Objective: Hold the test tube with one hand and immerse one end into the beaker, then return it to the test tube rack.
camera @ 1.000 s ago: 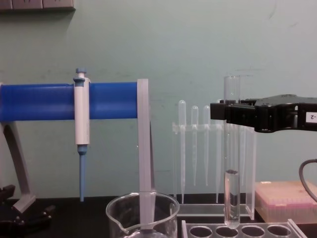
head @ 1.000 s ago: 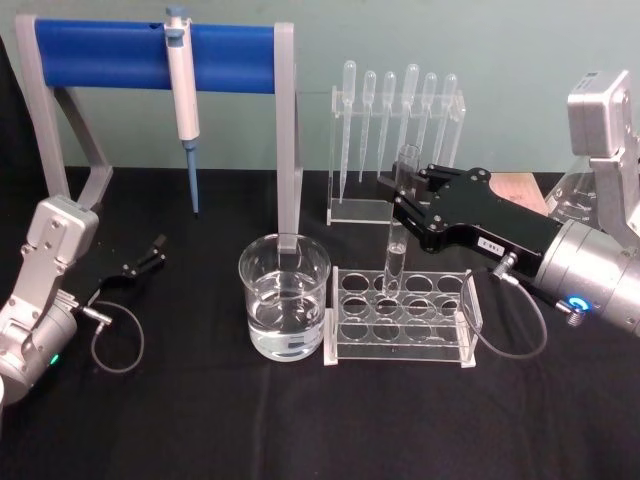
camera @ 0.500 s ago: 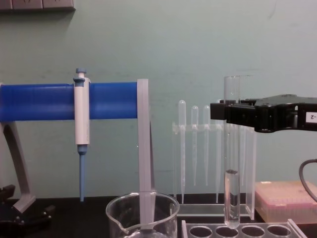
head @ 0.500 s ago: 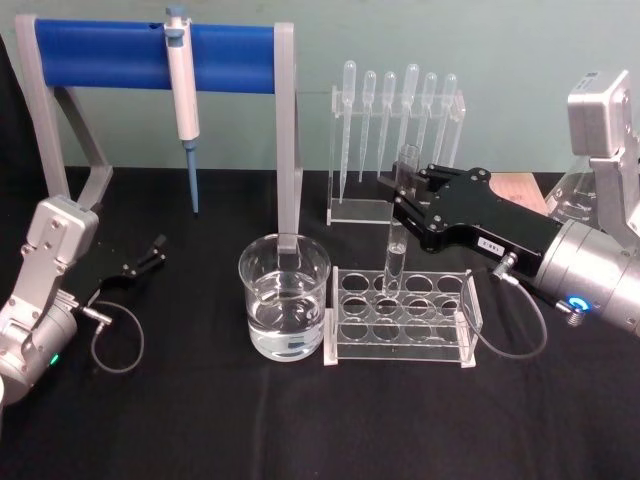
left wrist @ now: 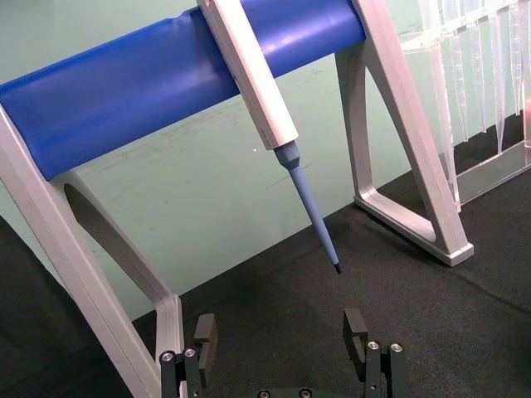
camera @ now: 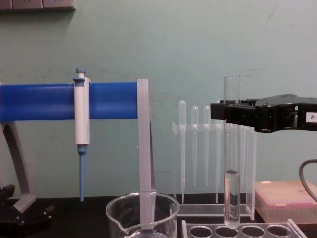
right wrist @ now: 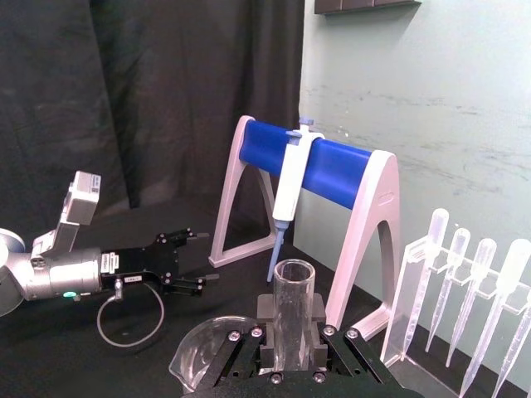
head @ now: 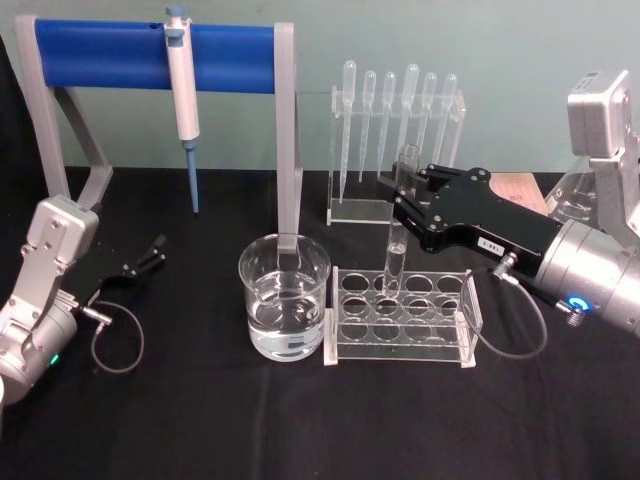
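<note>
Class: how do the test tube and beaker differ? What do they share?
The tube is slim and tall, the beaker wide and squat. The right gripper holds the tube upright over the rack; the beaker stands on the table. Both are clear glass. Left gripper parked at left.

Lab bench — pipettor [head: 181, 75] on stand, pipettes [head: 398, 105], test tube rack [head: 400, 318], beaker [head: 284, 310]

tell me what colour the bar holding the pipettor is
The bar is blue, seen best in the head view.
</note>
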Robot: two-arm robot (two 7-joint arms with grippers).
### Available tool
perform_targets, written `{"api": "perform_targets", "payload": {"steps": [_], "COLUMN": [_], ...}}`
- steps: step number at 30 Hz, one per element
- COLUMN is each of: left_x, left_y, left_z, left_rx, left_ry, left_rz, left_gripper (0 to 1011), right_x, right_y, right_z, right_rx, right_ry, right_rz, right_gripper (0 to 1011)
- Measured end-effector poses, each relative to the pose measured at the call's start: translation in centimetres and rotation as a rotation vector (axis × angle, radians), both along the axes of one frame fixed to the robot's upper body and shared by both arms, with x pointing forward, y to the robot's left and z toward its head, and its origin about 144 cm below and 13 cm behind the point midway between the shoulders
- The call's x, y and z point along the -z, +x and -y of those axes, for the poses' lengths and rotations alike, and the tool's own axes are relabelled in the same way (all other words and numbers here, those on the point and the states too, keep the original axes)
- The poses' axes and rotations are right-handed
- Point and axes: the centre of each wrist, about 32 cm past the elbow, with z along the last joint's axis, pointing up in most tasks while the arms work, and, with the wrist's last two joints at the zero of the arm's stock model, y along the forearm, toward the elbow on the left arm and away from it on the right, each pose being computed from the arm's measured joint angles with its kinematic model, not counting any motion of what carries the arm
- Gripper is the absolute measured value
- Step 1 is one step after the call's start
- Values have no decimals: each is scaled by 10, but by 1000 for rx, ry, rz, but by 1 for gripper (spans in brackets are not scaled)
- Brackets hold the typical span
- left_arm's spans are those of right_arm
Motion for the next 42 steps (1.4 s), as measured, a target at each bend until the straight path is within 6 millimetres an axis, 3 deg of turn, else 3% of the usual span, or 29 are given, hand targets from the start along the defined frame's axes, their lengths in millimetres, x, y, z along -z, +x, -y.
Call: {"api": "perform_targets", "payload": {"steps": [42], "left_x": [0], "left_y": [0], "left_z": [0], "left_rx": [0], "left_ry": [0], "left_rz": [0], "left_gripper": [1000], "right_x": [0], "right_y": [0], "right_z": [0], "right_rx": [0], "right_ry": [0], "right_rz": [1], "right_gripper": [225]}}
